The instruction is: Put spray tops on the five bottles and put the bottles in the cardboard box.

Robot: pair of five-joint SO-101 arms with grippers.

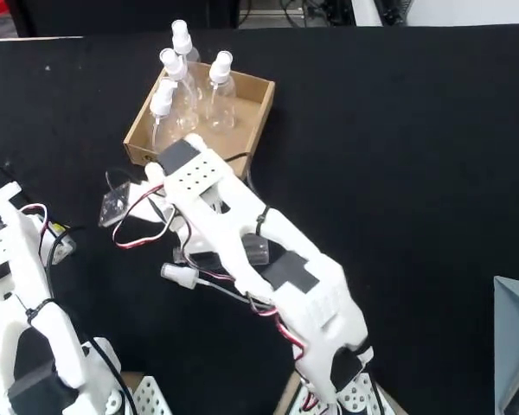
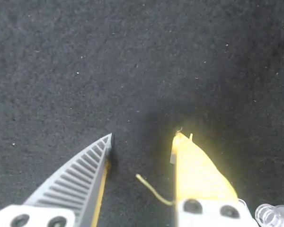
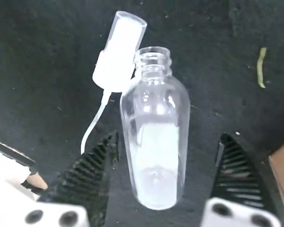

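Right gripper [image 3: 169,138] is spread wide, its black jaws on either side of a clear bottle [image 3: 156,104] that lies flat on the black table [image 1: 398,156]; they are not closed on it. The bottle is see-through from neck to base, and its threaded neck is uncapped. A white spray top [image 3: 119,52] lies just beside that neck, its thin tube trailing. In the cardboard box [image 1: 141,145], four bottles [image 1: 218,99] stand upright with tops on. Left gripper [image 2: 144,137] is open too, with nothing between its tips, low over the cloth.
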